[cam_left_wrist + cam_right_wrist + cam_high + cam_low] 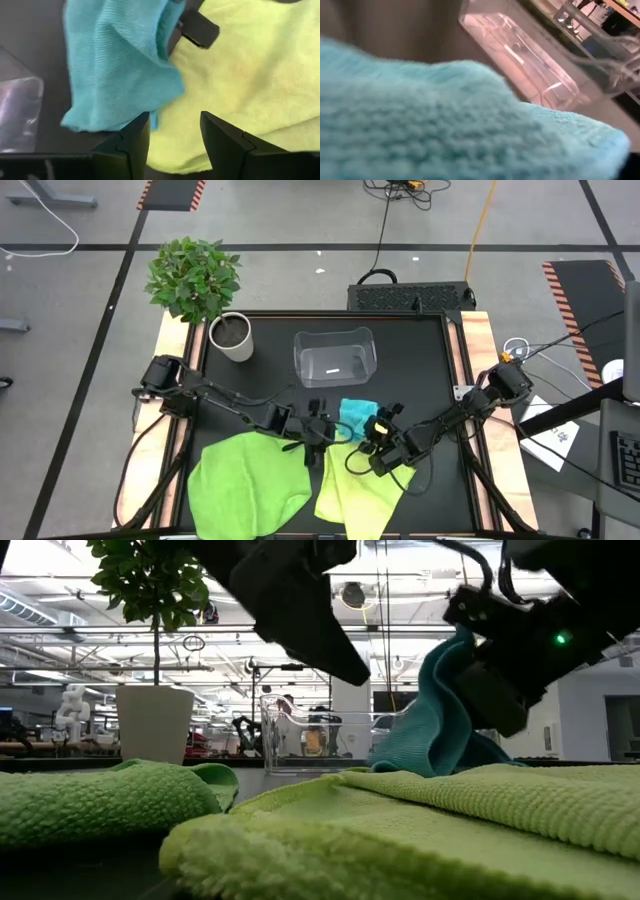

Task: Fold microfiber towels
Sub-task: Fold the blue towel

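Observation:
The turquoise towel (356, 414) hangs bunched near the table's middle, and my right gripper (374, 430) is shut on it. In the low view it drapes down (436, 725) from that gripper (492, 665). My left gripper (175, 132) stands open just left of it (322, 430), over the pale yellow-green towel (250, 85), with nothing between its fingers. The turquoise towel's lower corner (107, 117) hangs just beyond its fingertips. The bright green towel (250, 480) lies flat at the near left, and the pale yellow-green towel (358, 492) beside it at the near middle. My right gripper holds the turquoise towel by an upper bunched edge (170, 30), pinched between its fingers (199, 29), which come from the table's right, slanting down. One layer or several, I cannot tell. The towel hangs slack below the hold, its lower end (420, 765) down at the pale yellow-green towel.
A clear plastic bin (335, 356) stands behind the towels, at the table's far middle. A white pot with a leafy plant (230, 336) is at the far left. Bare dark tabletop (420, 370) lies right of the bin.

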You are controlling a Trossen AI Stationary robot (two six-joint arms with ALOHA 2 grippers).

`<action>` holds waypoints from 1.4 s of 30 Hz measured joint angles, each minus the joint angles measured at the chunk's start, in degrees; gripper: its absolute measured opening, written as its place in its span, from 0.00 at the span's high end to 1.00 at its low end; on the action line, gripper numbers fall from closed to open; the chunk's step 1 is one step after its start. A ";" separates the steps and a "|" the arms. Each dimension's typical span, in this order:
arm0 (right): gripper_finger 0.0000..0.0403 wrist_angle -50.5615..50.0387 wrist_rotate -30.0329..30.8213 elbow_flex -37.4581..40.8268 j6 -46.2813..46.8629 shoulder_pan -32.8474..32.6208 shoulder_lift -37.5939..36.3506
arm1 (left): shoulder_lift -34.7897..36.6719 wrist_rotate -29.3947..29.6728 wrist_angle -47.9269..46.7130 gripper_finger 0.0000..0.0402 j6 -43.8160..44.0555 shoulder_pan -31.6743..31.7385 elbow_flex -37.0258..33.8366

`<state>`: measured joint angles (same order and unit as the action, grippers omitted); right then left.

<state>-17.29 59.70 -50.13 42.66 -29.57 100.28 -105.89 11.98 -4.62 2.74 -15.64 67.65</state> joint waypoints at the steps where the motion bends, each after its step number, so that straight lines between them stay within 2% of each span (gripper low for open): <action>1: 0.59 0.55 -0.05 0.00 -0.95 0.22 -0.52 | 0.00 -0.03 2.44 0.56 0.02 0.02 -1.34; 6: 0.59 3.87 -0.24 0.00 -6.78 1.78 -3.33 | 0.00 0.37 11.10 0.56 1.82 1.47 -6.49; 13: 0.59 6.43 -5.53 0.00 -11.91 5.07 -6.07 | 0.00 -0.11 11.93 0.56 3.49 3.70 -9.05; 20: 0.59 6.88 -6.99 0.00 -13.87 8.72 -6.22 | 0.00 -1.41 11.87 0.56 3.38 4.54 -9.35; 25: 0.59 12.48 -11.37 0.00 -18.36 11.09 -6.22 | 0.00 -2.08 14.82 0.56 2.24 4.54 -9.35; 28: 0.59 15.93 -11.97 0.00 -20.64 11.68 -6.22 | 0.00 -2.81 17.21 0.56 2.10 4.52 -9.35; 34: 0.59 19.03 -12.24 0.00 -23.47 11.61 -6.22 | 0.00 1.83 18.21 0.56 1.02 4.50 -9.35; 37: 0.59 19.37 -15.36 0.00 -24.57 11.44 -6.22 | 0.00 3.81 18.21 0.56 0.03 4.97 -9.35; 42: 0.59 19.33 -21.87 0.00 -28.24 11.32 -6.22 | 0.00 3.90 18.11 0.56 -3.08 5.44 -9.37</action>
<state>2.04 37.83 -50.13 14.43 -18.25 94.06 -105.89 15.87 13.48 -0.34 -10.20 58.29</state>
